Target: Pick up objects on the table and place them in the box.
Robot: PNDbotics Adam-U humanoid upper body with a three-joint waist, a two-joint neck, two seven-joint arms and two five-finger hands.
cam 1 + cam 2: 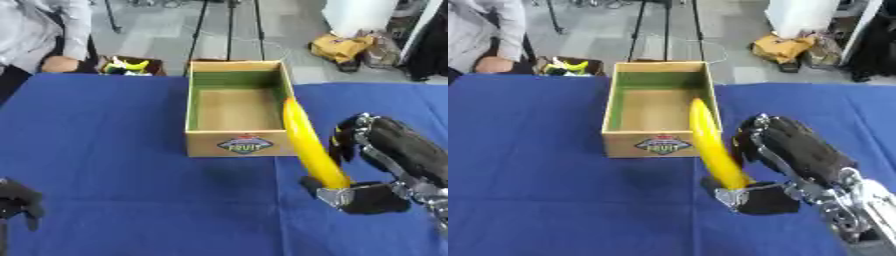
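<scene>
1. Presently, the right hand (798,160) has its fingers (750,137) and thumb curled round a banana (710,147), held upright just beside the box (658,142).
2. The box stands on the blue surface (105,150).
3. The left hand (17,197) hovers at the lower left; finger state indeterminate.

Off-task clutter, far edge.
I see a small crate (131,66) left, tripod legs (229,30) behind, bags (354,47) right.

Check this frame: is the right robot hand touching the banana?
Touching. In the left eye view the right robot hand pinches the lower end of the banana between thumb and fingers, with no gap there.
</scene>
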